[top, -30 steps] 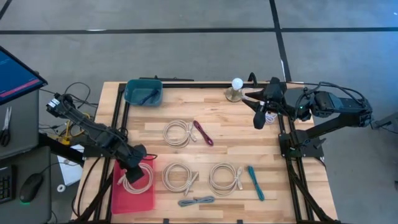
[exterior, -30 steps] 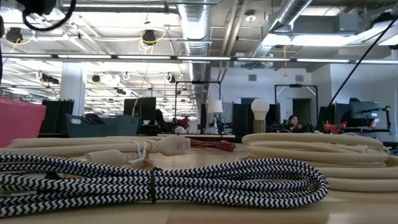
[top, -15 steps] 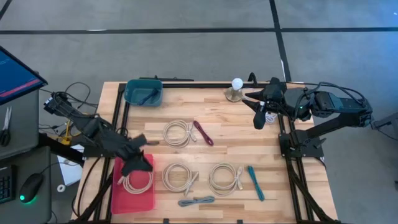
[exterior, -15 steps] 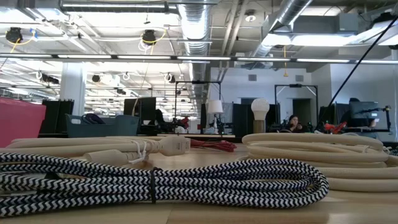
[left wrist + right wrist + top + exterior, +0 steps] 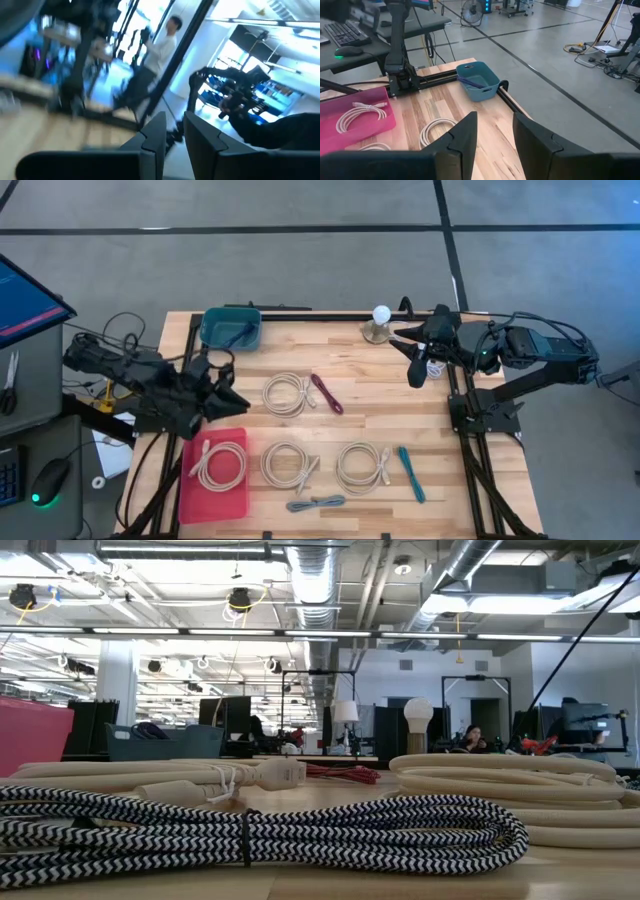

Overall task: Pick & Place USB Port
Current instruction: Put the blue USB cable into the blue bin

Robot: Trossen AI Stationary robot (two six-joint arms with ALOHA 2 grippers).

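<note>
A coiled beige USB cable (image 5: 222,465) lies flat in the red tray (image 5: 190,500) at the table's near left; the right wrist view also shows this coil (image 5: 362,112). My left gripper (image 5: 225,392) hangs just beyond the tray's far edge, nearly closed; the left wrist view looks past its gripper (image 5: 174,137) into the room. My right gripper (image 5: 415,375) waits open at the far right, near the lamp (image 5: 380,325). Three more beige coils (image 5: 287,393), (image 5: 288,465), (image 5: 362,467) lie on the wood.
A maroon cable (image 5: 326,393), a teal cable (image 5: 411,473) and a black-and-white braided cable (image 5: 315,503) lie among the coils. A teal bin (image 5: 231,328) sits at the far left. The braided cable (image 5: 260,830) fills the low view's foreground. A person stands beyond the table.
My left gripper has risen off the red tray and drawn back toward the table's far edge, tipping up until its camera looks into the room. The beige coil stays lying in the tray where the gripper was.
</note>
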